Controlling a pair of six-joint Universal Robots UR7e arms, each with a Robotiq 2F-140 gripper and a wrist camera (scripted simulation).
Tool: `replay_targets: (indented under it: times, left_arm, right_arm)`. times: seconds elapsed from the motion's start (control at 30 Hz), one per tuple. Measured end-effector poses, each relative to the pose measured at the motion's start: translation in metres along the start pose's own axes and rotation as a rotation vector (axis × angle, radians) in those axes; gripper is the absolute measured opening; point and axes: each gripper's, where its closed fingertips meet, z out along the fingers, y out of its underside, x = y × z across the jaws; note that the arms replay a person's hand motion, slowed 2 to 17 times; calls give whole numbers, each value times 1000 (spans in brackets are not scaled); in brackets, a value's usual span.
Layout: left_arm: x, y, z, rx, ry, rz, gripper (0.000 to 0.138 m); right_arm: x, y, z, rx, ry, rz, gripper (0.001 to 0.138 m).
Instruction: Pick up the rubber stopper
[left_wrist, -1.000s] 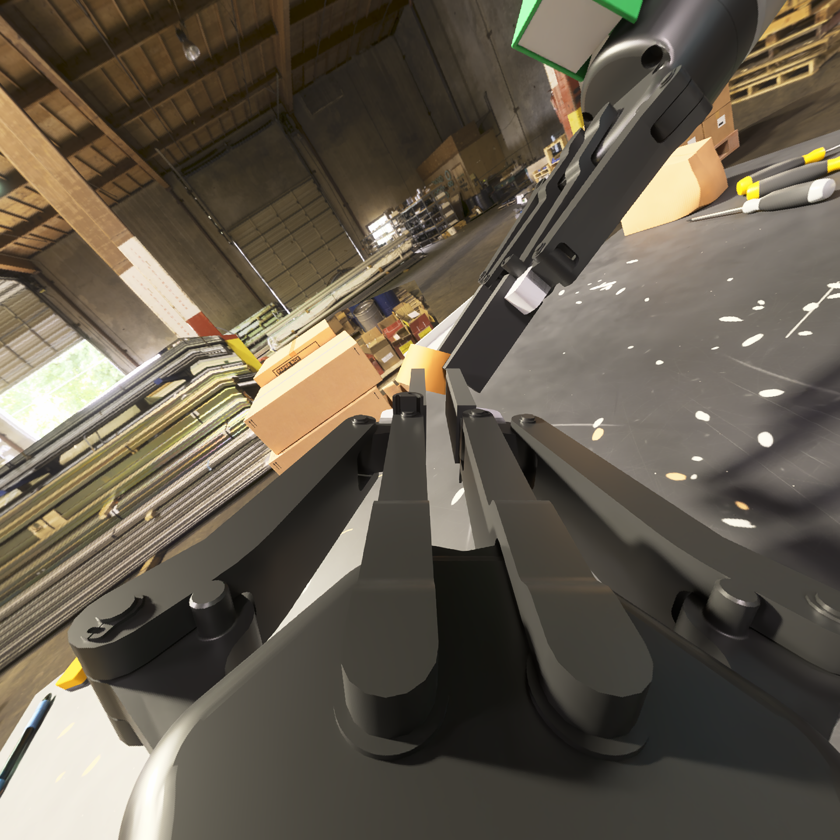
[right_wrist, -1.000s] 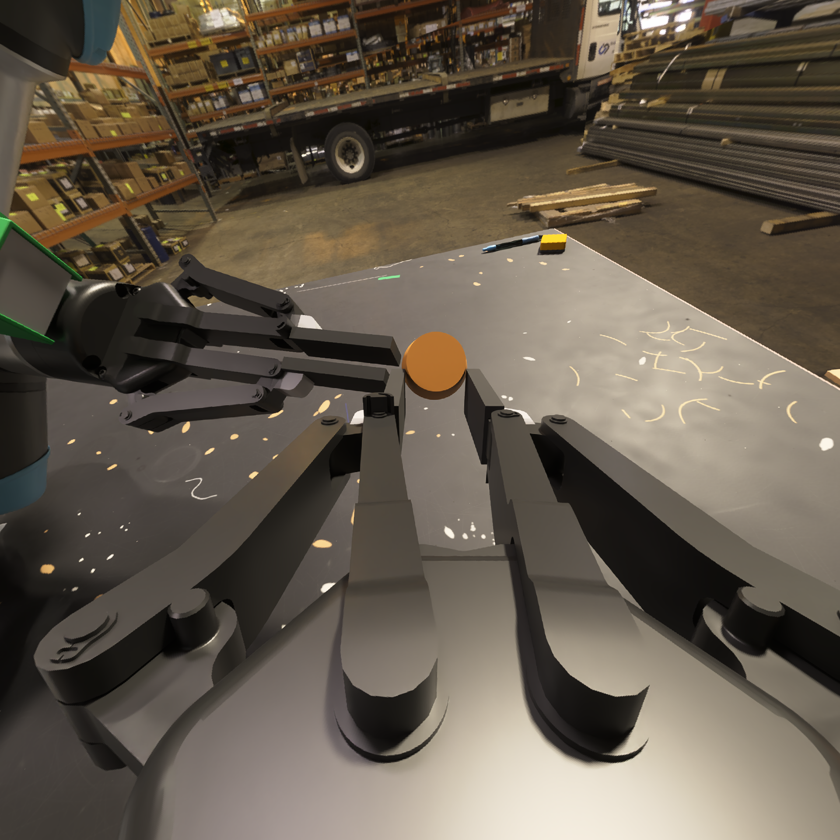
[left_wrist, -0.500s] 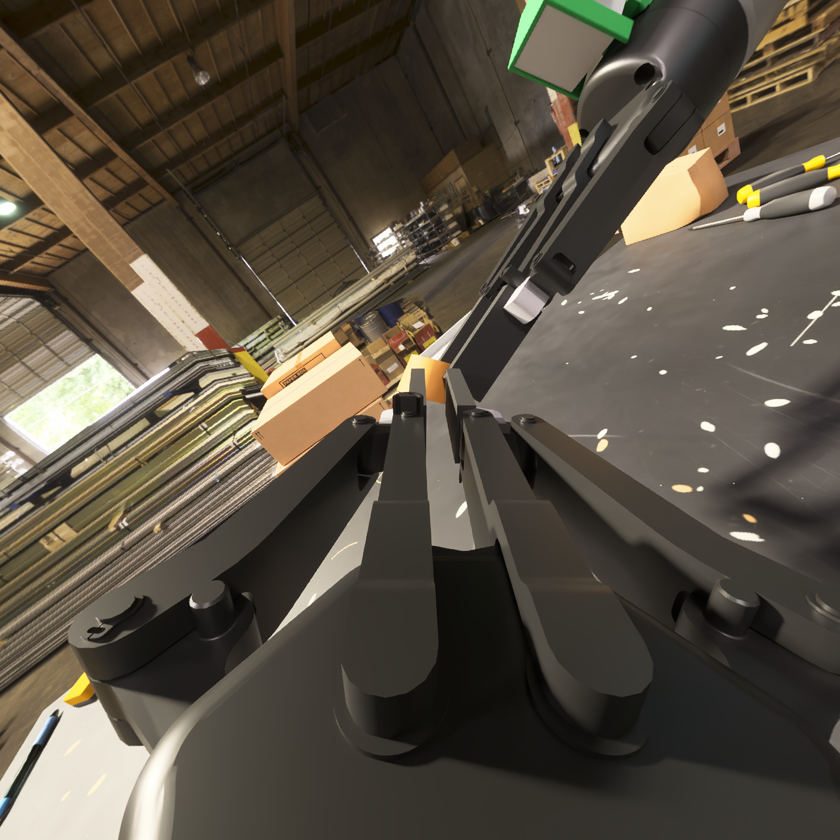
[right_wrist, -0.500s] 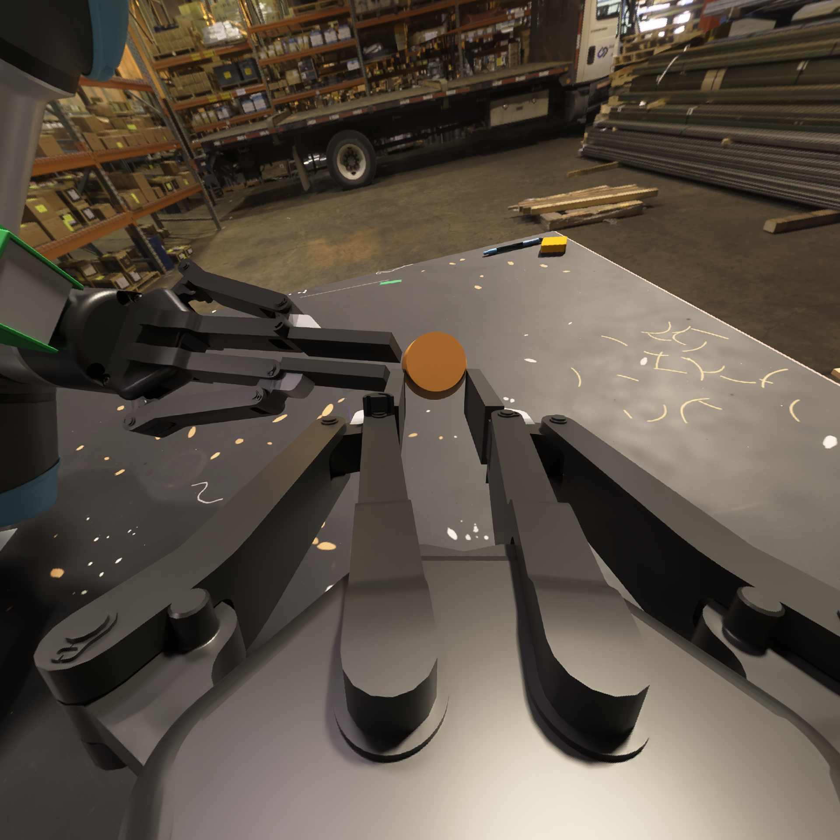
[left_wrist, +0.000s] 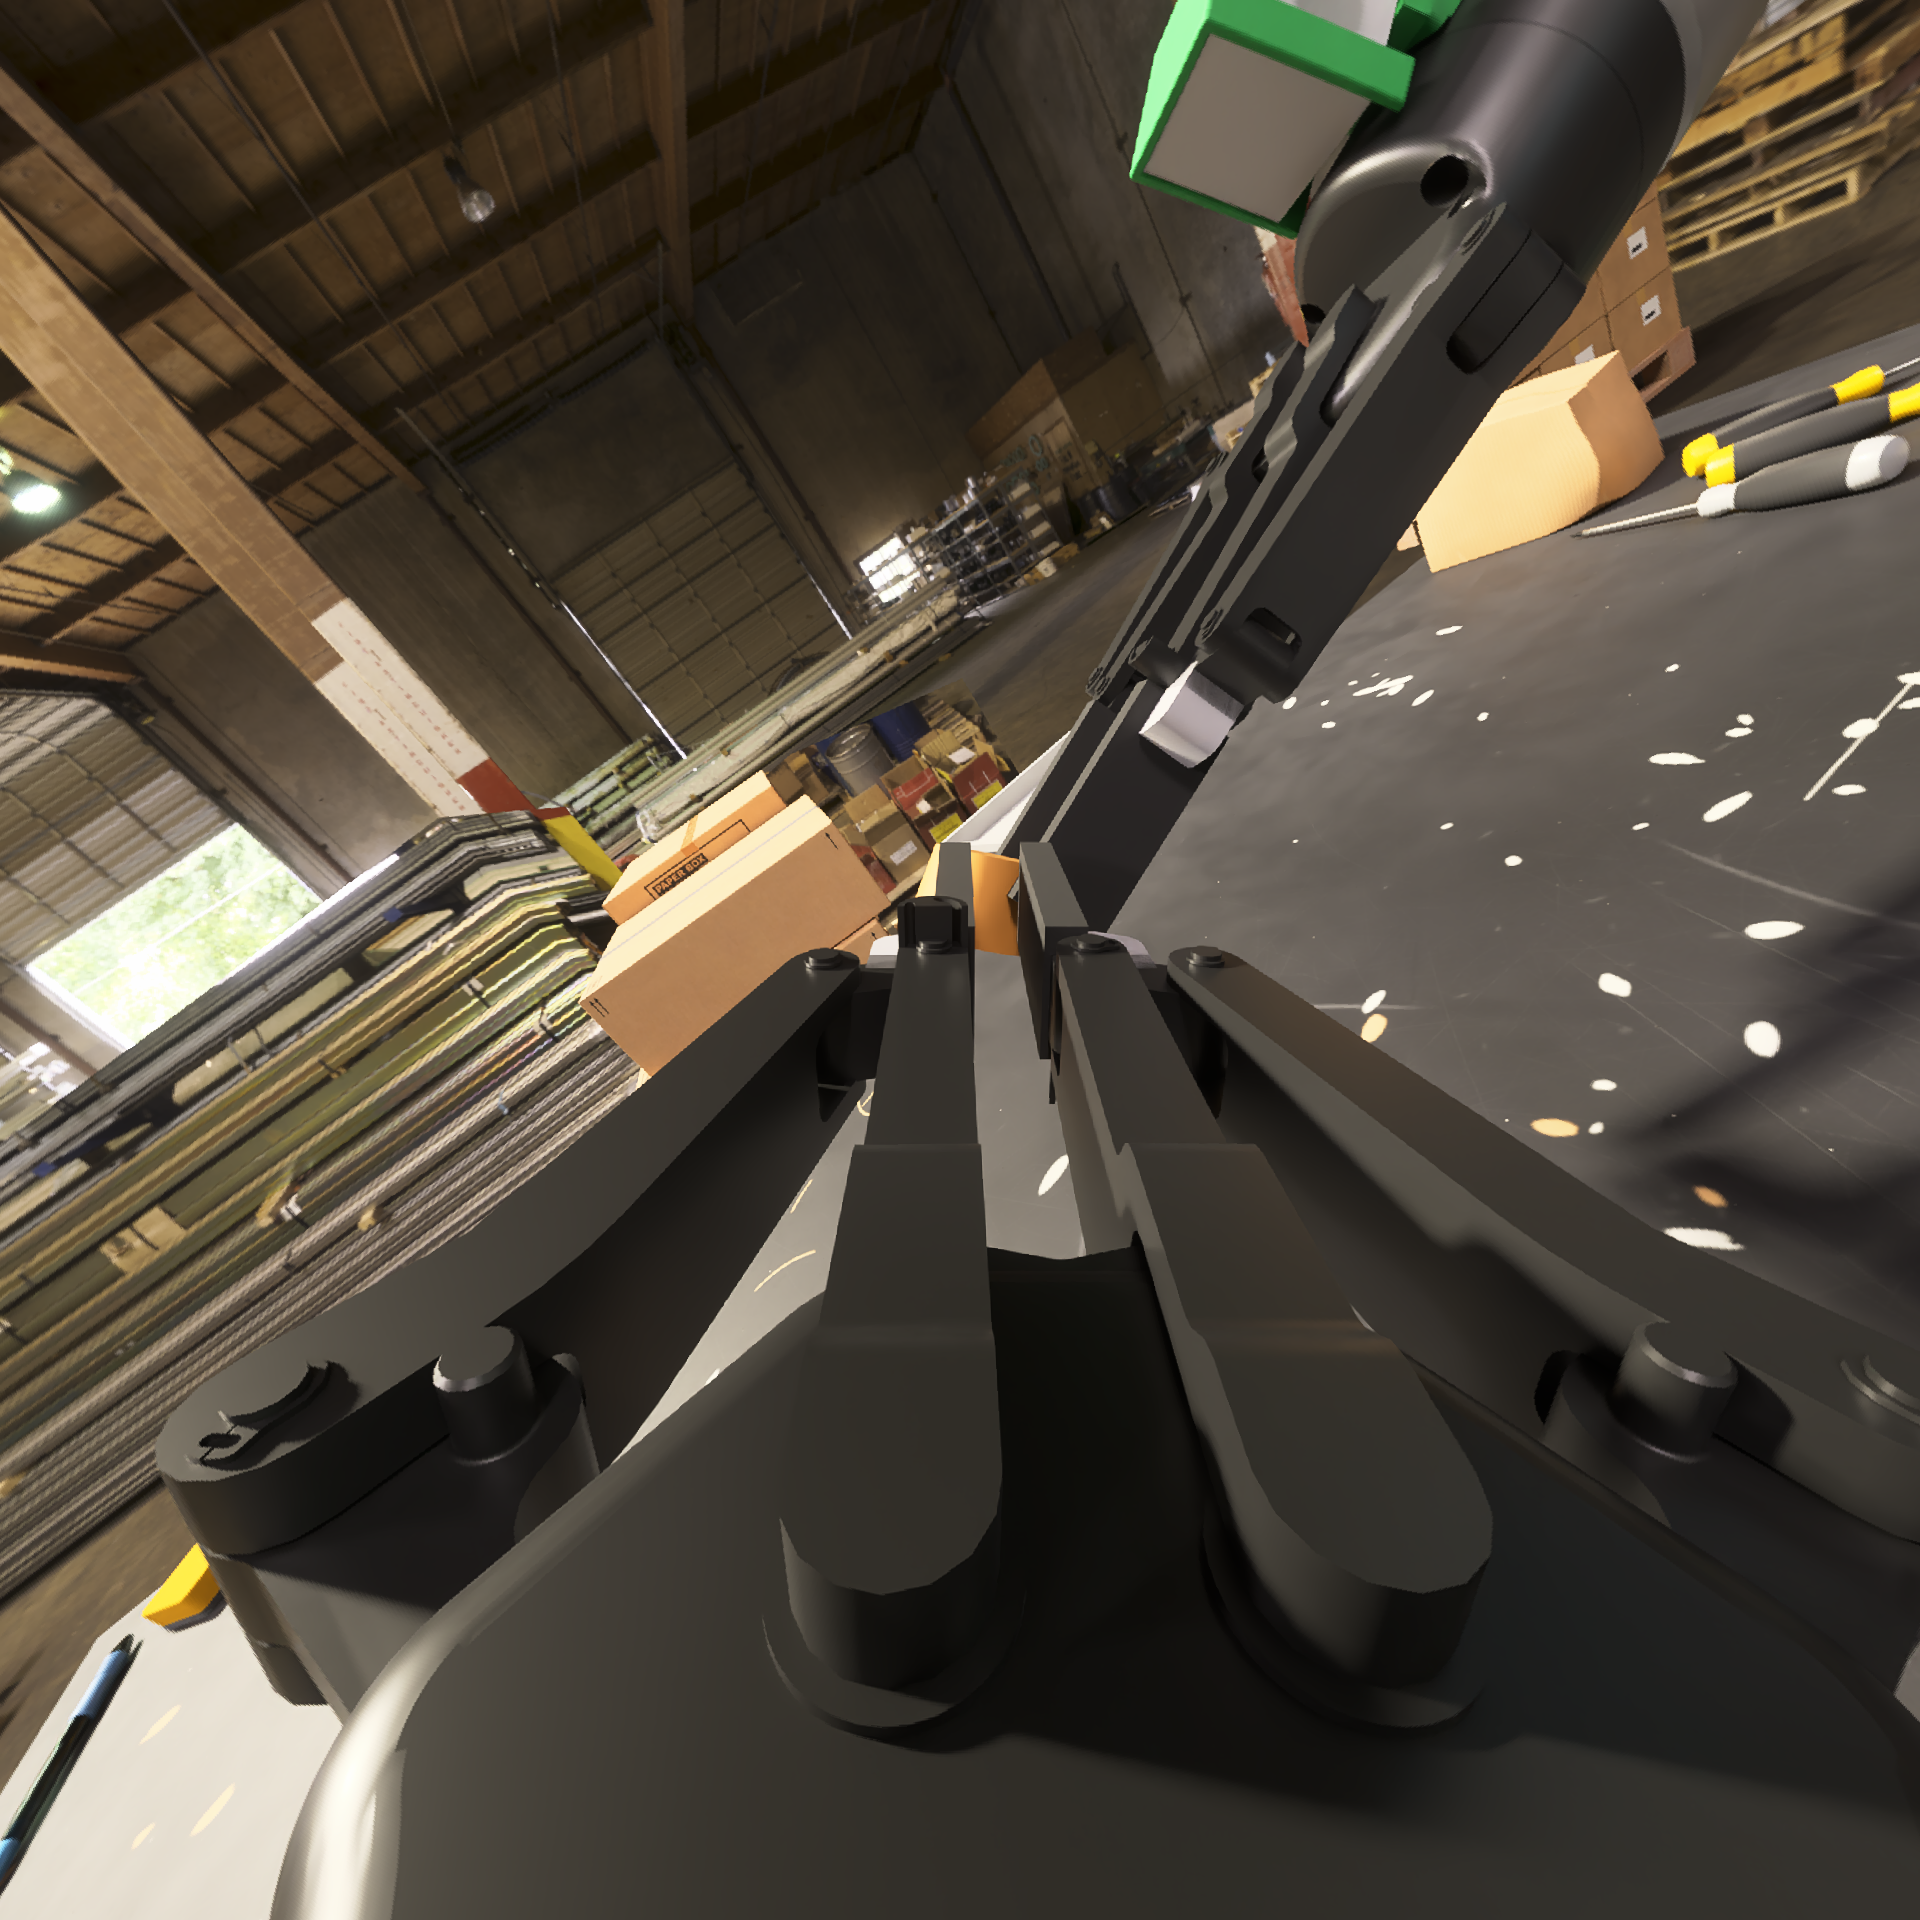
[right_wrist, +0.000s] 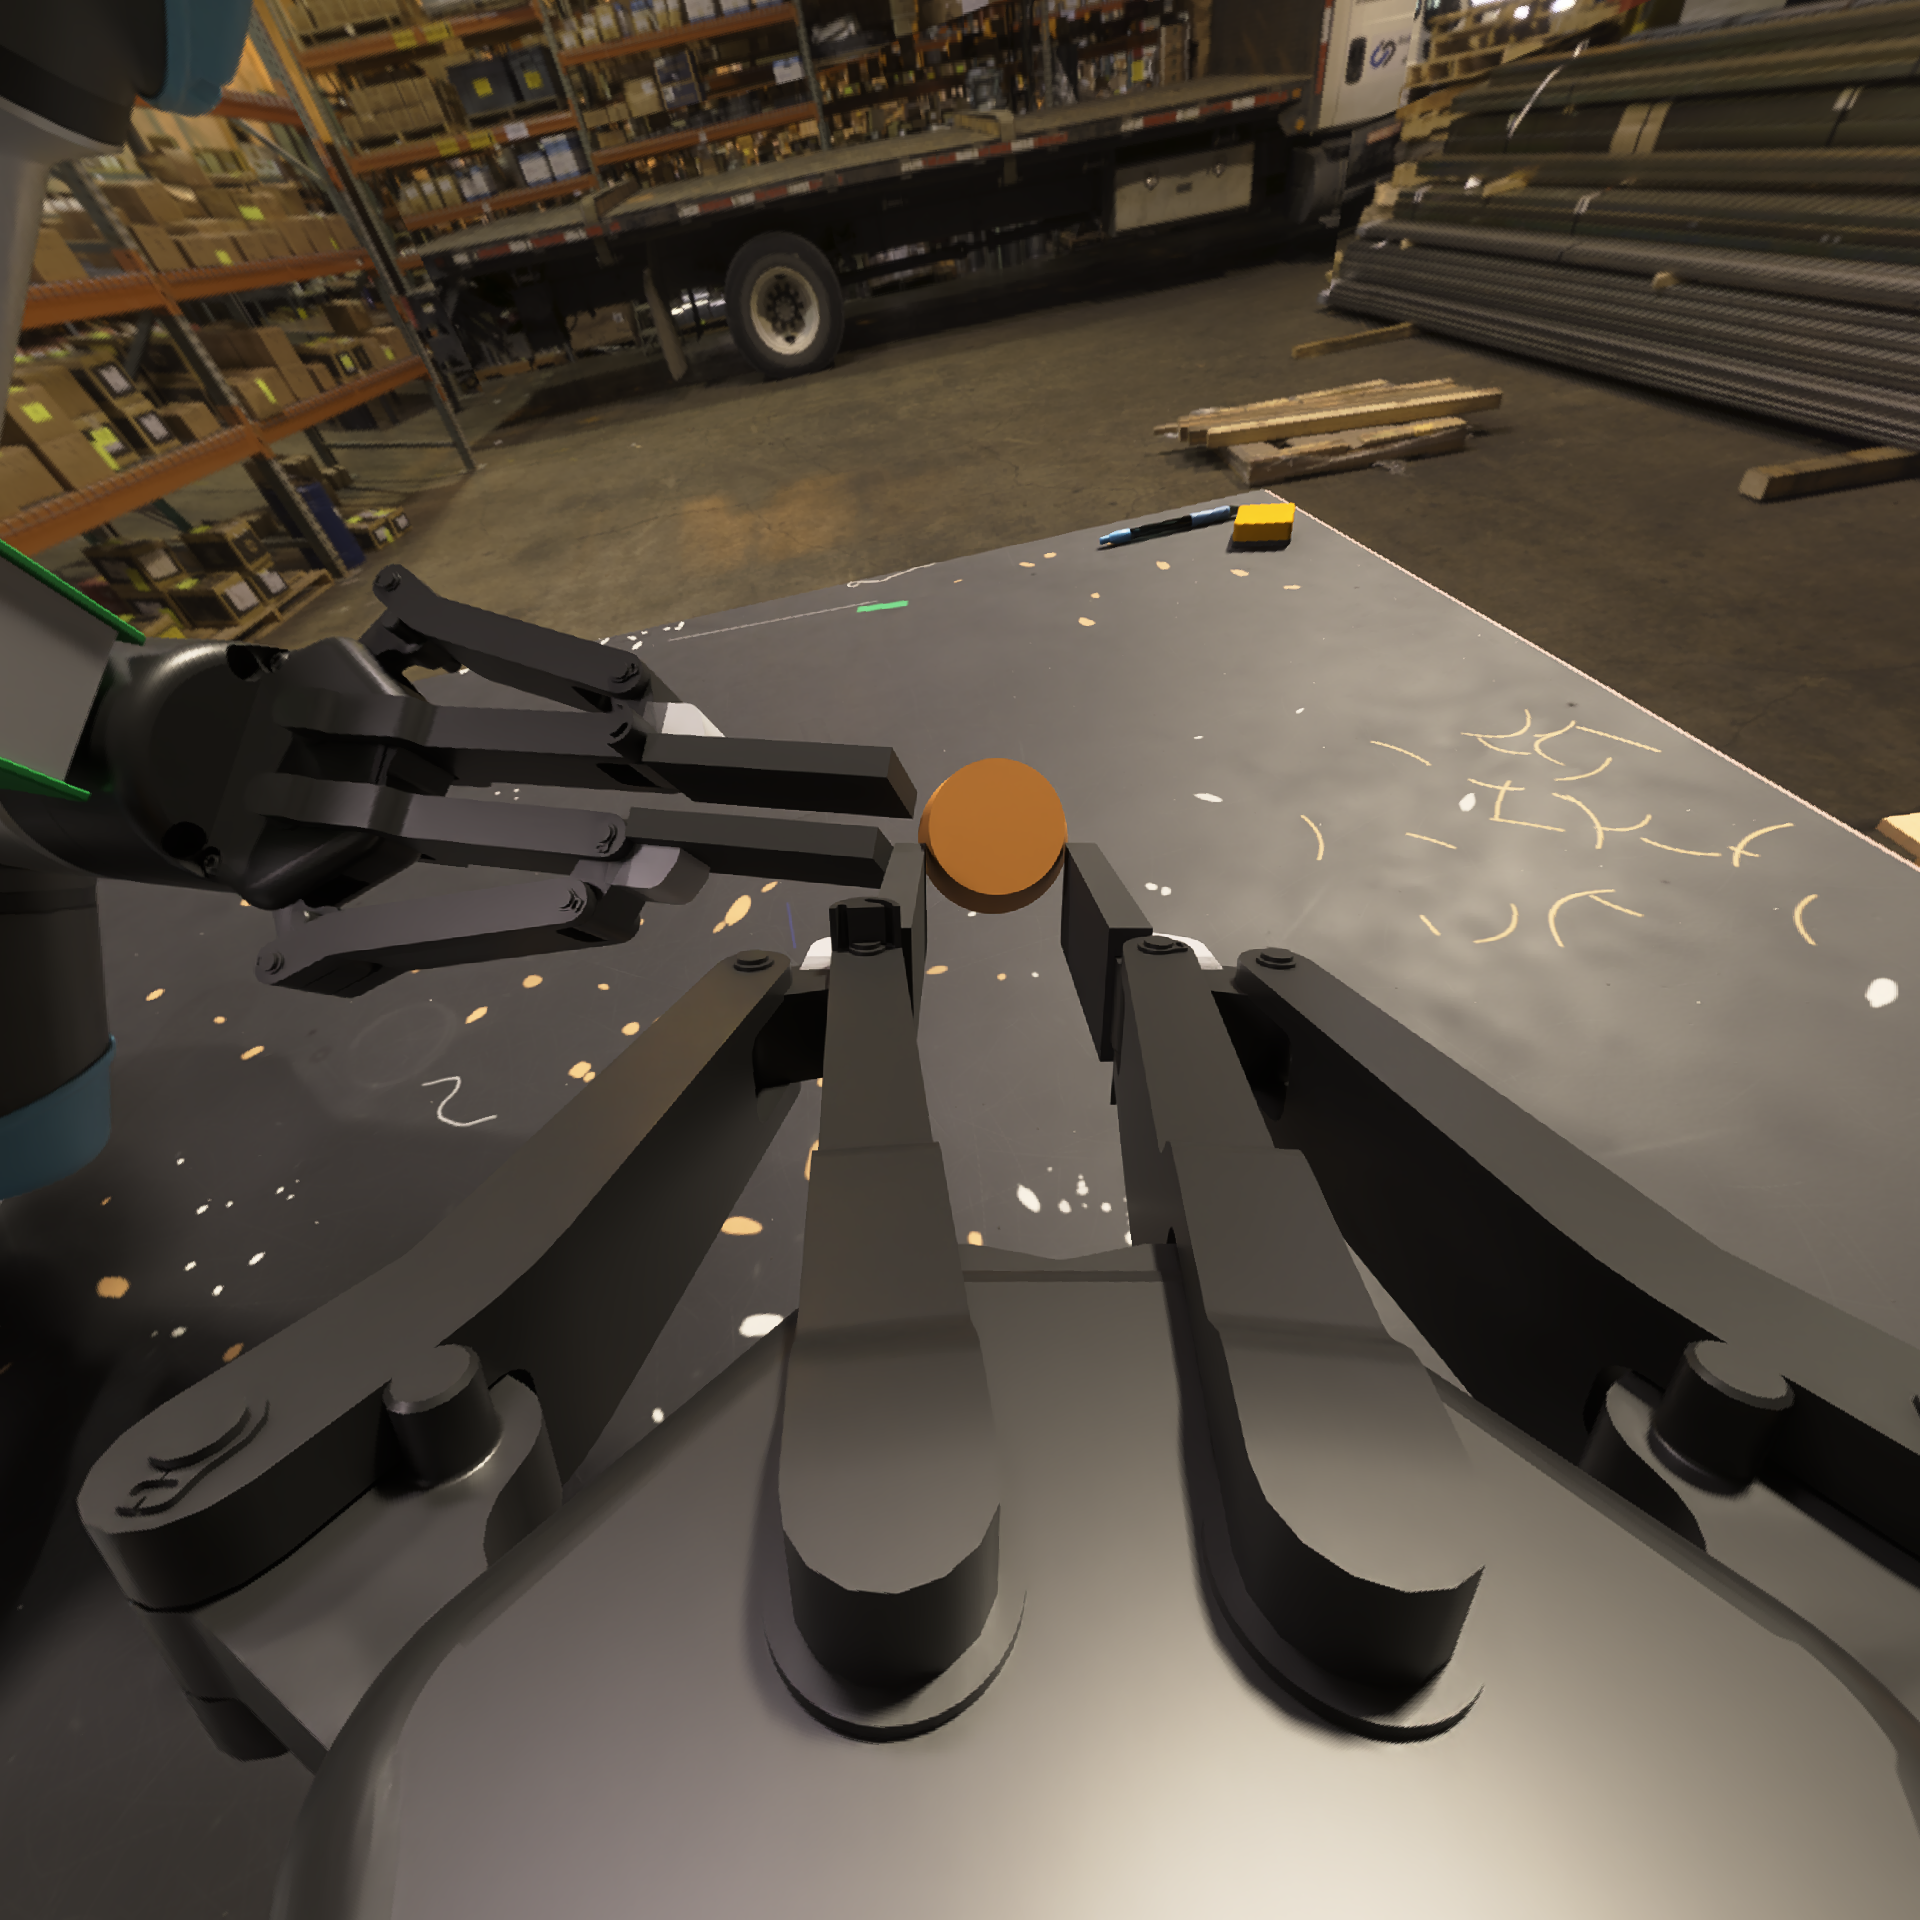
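The rubber stopper (right_wrist: 992, 826) is a round orange plug held off the dark table (right_wrist: 1455, 935). My right gripper (right_wrist: 992, 883) is shut on it, one fingertip on each side. My left gripper (right_wrist: 902, 821) reaches in from the left with its fingers almost together and nothing between them. Its tips stop just short of the stopper's left edge. In the left wrist view the left gripper (left_wrist: 997, 868) shows only a narrow gap. The stopper (left_wrist: 995, 902) peeks out just beyond its tips, and a right gripper finger (left_wrist: 1122, 800) slants down to it.
A yellow block (right_wrist: 1262, 523) and a blue pen (right_wrist: 1164, 528) lie at the table's far corner. A cardboard box (left_wrist: 1538, 468) and screwdrivers (left_wrist: 1808, 478) lie on the table behind the right arm. The table edge runs along the right in the right wrist view.
Both views have shifted slightly. The stopper stays between my right fingers and the left fingertips stay beside it.
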Motion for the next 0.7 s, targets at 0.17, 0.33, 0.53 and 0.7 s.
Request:
replay_targets:
  times: [0.17, 0.33, 0.53, 0.7]
  left_arm:
    - [-1, 0, -1, 4, -4, -7, 13]
    - [-1, 1, -1, -2, 2, -1, 13]
    - [0, 2, -1, -15, 11, 12, 13]
    - [-1, 0, 0, -16, 16, 33, 13]
  right_arm:
    - [-1, -1, 1, 15, -21, 25, 35]
    - [-1, 1, 3, 19, -34, 28, 35]
    - [0, 2, 4, 10, -24, -2, 35]
    - [0, 1, 3, 4, -8, -27, 35]
